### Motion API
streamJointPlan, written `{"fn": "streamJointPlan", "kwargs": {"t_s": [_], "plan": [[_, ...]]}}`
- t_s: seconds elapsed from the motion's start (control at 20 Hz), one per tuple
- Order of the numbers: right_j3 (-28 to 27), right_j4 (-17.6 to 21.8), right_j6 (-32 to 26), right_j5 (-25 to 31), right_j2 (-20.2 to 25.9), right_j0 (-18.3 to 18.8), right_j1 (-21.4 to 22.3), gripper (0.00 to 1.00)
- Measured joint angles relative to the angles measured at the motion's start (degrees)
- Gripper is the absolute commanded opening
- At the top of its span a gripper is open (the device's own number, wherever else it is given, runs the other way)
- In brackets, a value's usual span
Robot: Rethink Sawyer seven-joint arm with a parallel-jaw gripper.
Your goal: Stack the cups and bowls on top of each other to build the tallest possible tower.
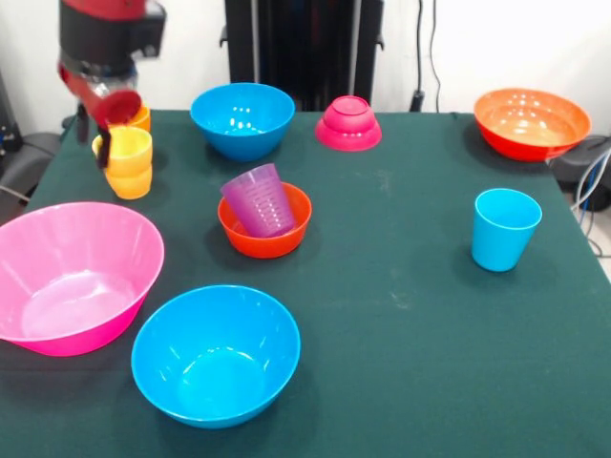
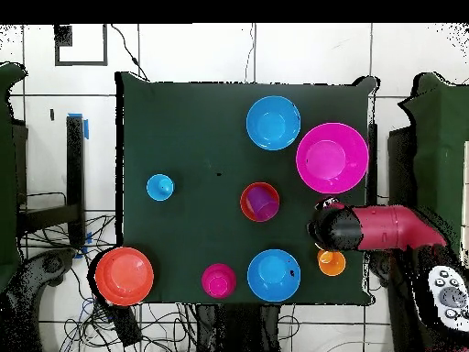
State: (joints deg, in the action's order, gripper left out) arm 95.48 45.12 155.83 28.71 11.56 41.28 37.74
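Barely begun — only the purple cup (image 1: 258, 198) sits nested, while the gripper (image 1: 103, 119) — state unclear — hovers at the yellow-orange cup (image 1: 125, 151).

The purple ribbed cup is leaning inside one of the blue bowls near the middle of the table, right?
Not quite. In the front view the purple ribbed cup leans inside the small orange-red bowl, not a blue one. It is near the middle of the table, as you said.
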Motion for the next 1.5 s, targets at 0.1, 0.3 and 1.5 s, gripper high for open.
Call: {"fn": "streamJointPlan", "kwargs": {"t_s": [0.1,0.3,1.5], "plan": [[0.12,-0.64,1.77,-10.11,-3.33,-2.08,-3.57,1.0],[0.43,-4.47,5.47,-24.69,-8.78,-6.56,-10.03,1.0],[3.72,-19.37,8.87,-59.45,-22.85,-15.63,-21.65,1.0]]}}
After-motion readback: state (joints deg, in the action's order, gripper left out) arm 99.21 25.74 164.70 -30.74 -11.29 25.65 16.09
